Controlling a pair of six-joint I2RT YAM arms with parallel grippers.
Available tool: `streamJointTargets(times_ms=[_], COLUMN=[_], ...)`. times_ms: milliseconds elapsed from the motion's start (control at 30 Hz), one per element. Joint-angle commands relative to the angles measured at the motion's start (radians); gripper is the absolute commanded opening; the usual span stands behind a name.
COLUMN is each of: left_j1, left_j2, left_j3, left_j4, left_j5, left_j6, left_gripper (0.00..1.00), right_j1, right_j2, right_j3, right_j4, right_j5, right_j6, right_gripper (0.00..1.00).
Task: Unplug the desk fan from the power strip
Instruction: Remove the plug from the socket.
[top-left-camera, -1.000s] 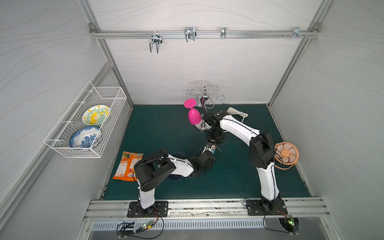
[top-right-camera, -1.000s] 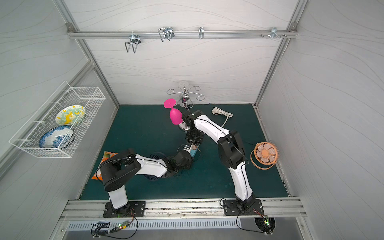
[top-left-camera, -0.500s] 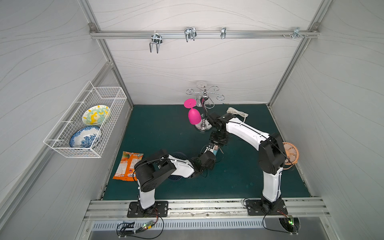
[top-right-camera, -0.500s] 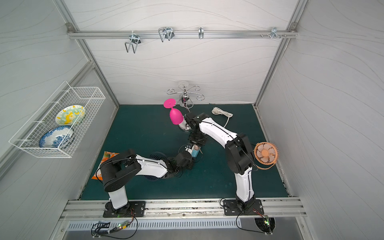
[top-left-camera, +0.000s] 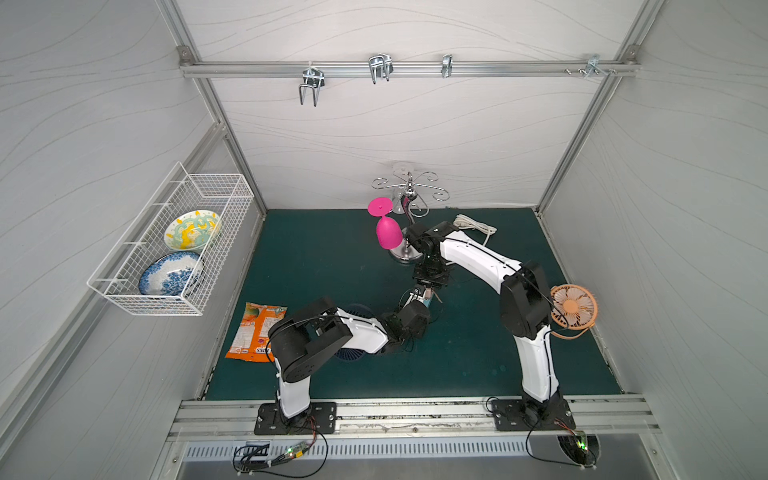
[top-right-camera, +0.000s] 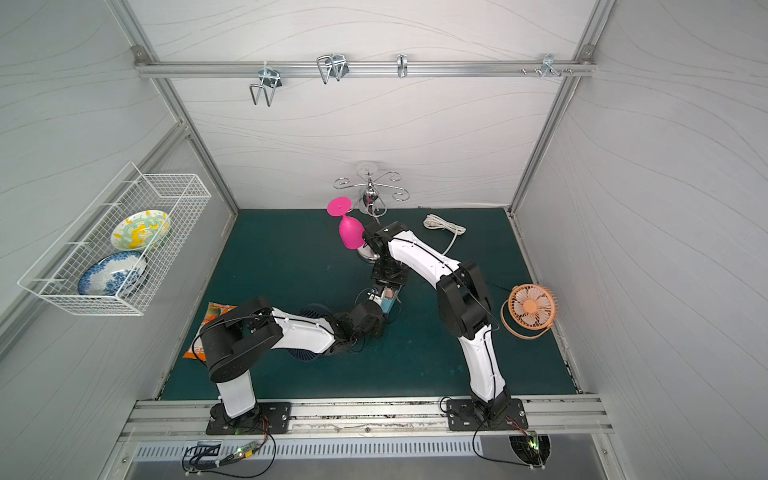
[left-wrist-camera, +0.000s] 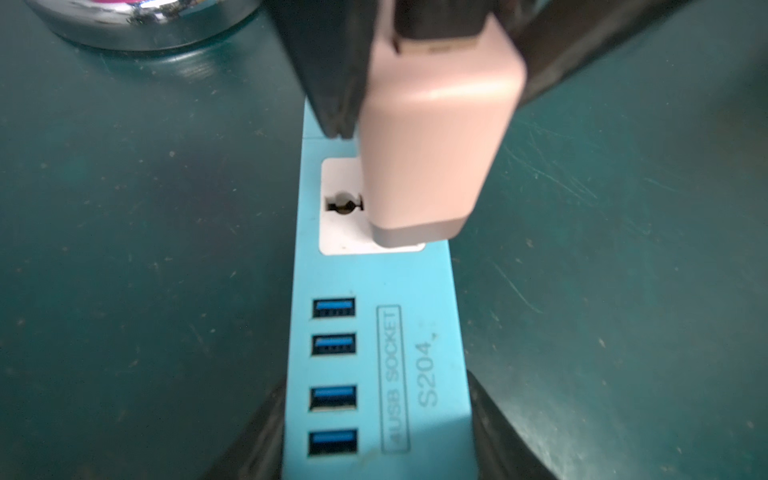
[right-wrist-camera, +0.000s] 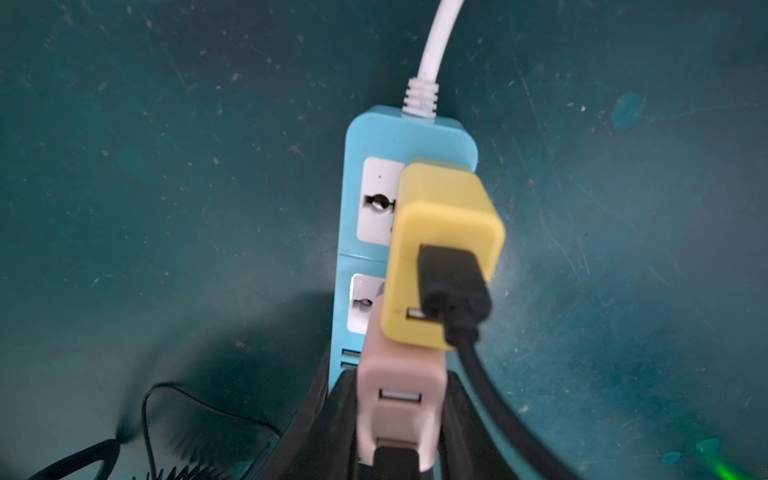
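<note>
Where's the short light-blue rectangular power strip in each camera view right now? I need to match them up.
A top view: power strip, a sliver mid dark green mat.
A top view: power strip, same spot.
Left wrist: power strip centred, USB ports nearest the camera.
Right wrist: power strip centred, white cord end farthest.
Shared landmark: pale pink plug adapter on its socket face.

top views bright, evenly lit — wrist views dimmer, close parts blurred

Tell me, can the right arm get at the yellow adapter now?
Probably not yet: the right gripper is shut on the pink adapter. The yellow adapter beside it is otherwise unobstructed.
</note>
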Motion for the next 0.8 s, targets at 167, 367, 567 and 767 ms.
streamJointTargets(times_ms=[167, 367, 567, 767], left_j1=[-0.004, -0.004, 0.001, 0.005], left_j2=[0.04, 0.036, 0.036, 0.037], left_j3=[0.026, 0.021, 0.019, 0.024], left_j4=[-0.094, -0.093, -0.091, -0.097], left_j5=[0.109, 0.102, 0.103, 0.11], left_j6=[0.041, 0.039, 0.037, 0.036], left_gripper=[0.0, 0.0, 0.0, 0.0], right_j1=[0.103, 0.098, 0.08, 0.111], right_j2=[0.038, -0.031, -0.153, -0.232], right_j3=[0.095, -0.015, -0.173, -0.293], right_j4=[-0.16, -0.054, 0.079, 0.196], right_j5=[0.089, -0.03, -0.096, -0.063], right_j6=[-0.164, -0.095, -0.01, 0.04], right_gripper=[0.0, 0.0, 0.0, 0.0])
